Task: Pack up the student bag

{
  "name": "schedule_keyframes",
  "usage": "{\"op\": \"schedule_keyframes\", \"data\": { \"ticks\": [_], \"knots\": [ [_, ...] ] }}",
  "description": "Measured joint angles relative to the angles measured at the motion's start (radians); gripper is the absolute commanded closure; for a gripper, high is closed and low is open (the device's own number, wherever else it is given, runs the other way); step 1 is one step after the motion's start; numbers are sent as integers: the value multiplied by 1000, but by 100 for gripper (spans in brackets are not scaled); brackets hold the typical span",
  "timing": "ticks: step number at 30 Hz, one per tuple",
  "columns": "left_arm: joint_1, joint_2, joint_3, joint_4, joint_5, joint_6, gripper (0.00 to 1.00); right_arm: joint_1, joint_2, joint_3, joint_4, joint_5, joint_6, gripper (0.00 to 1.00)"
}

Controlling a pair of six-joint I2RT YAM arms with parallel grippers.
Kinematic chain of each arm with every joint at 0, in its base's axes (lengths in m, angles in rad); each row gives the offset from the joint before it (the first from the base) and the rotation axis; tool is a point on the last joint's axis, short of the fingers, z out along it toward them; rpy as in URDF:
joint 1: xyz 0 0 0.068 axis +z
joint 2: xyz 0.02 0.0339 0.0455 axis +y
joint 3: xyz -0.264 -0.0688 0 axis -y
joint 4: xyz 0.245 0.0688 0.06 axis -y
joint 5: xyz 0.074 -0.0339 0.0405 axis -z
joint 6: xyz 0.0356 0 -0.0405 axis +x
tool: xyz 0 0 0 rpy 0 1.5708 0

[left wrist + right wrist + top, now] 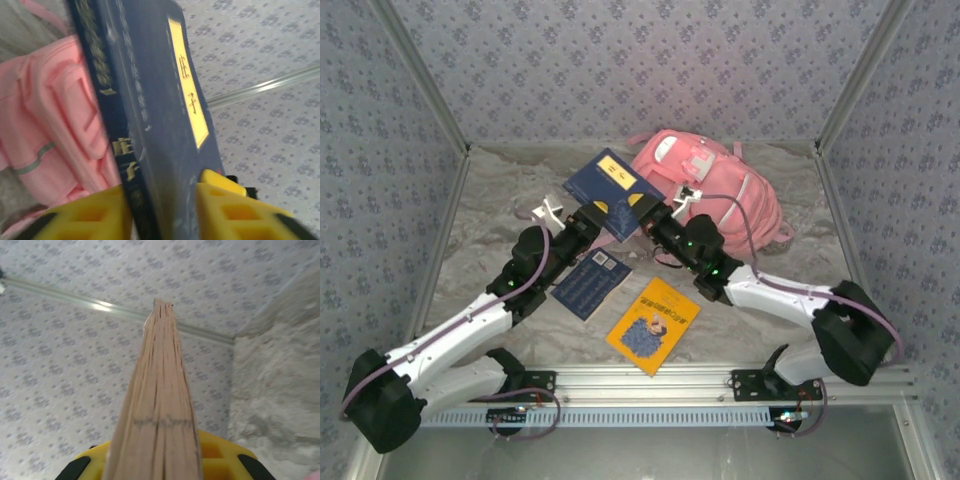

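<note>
The left pincer (161, 212) is opening around the lower end of the navy book (150, 90), across its spine. The right pincer (159, 460) grips the same book with the page edge facing its camera. As the left lets go, the right alone holds it tilted above the bench (490, 220). The bag (715, 185) lies just beyond the right pincer, close behind the book, which is probably being lined up for the bag's opening. Behind both pincers, toward the arm bases, a dark book (590, 284) and a yellow book (653, 326) lie flat, not yet packed.
</note>
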Motion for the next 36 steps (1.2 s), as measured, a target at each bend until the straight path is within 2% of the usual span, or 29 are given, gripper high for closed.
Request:
{"op": "schedule_keyframes", "data": {
  "ticks": [6,8,13,14,17,20,23,28,29,36],
  "knots": [
    [0,64,183,-245,-3,161,40,-179,-244,0,-386,6,-63,100],
    [0,141,284,-330,8,225,39,-255,-325,7,-523,-1,-103,100],
    [0,465,622,-502,119,384,39,-443,-452,58,-879,-19,-235,100],
    [0,531,683,-531,147,417,40,-467,-470,78,-968,-3,-264,100],
    [0,714,854,-611,237,499,57,-504,-519,122,-1186,80,-323,100],
    [-5,920,1084,-704,325,575,60,-517,-543,175,-1394,193,-346,100],
    [-28,1159,1408,-829,381,649,59,-521,-534,225,-1559,309,-350,100],
    [-101,1541,2019,-1039,415,737,55,-543,-549,233,-1702,460,-360,100],
    [-114,1585,2080,-1053,422,740,55,-556,-557,233,-1710,475,-365,100],
    [-143,1667,2070,-1020,489,708,55,-640,-589,207,-1692,467,-413,100]
  ]
}}
